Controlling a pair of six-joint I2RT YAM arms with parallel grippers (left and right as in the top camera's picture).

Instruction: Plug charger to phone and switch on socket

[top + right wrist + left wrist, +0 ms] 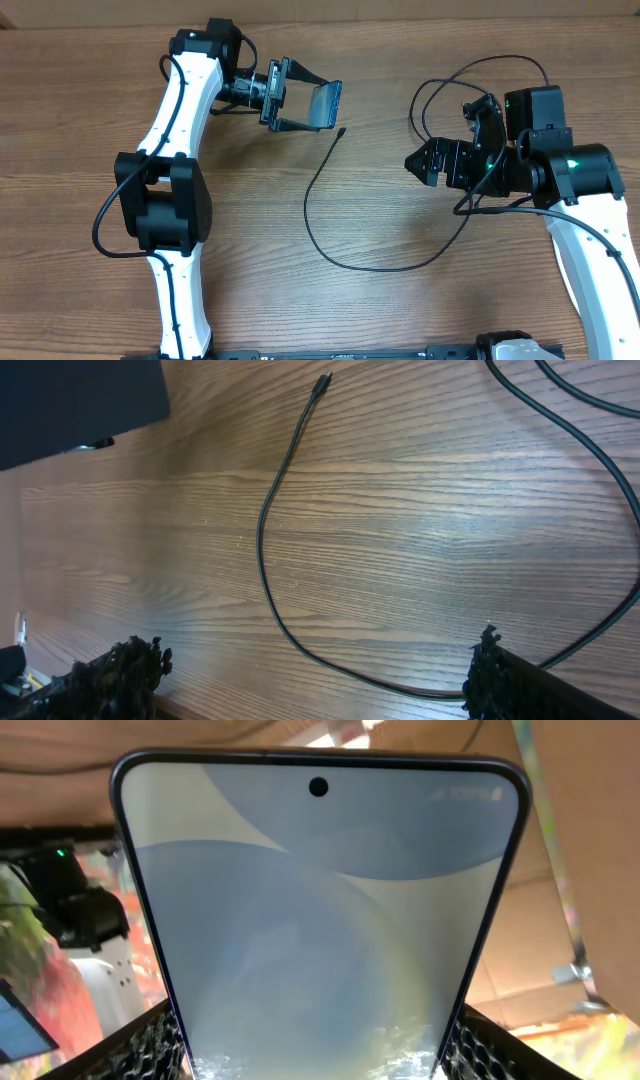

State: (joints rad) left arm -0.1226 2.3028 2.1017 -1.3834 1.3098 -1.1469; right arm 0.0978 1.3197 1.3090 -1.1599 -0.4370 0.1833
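Observation:
My left gripper (318, 106) is shut on the phone (330, 98) and holds it above the table at the upper middle. In the left wrist view the phone (320, 920) fills the frame with its light blue screen, and a finger (150, 1042) presses on each long edge. The charger (310, 205) is a thin black cable looping across the table; its connector tip (342, 131) lies just below the phone. My right gripper (415, 160) is open and empty, right of the tip, over the cable (268, 570), with the tip (323, 380) ahead of it. The socket is out of view.
More loops of black cable (470, 75) lie around the right arm at the upper right. A dark shape (80, 395) fills the top left corner of the right wrist view. The left arm's base link (165, 205) stands at the left.

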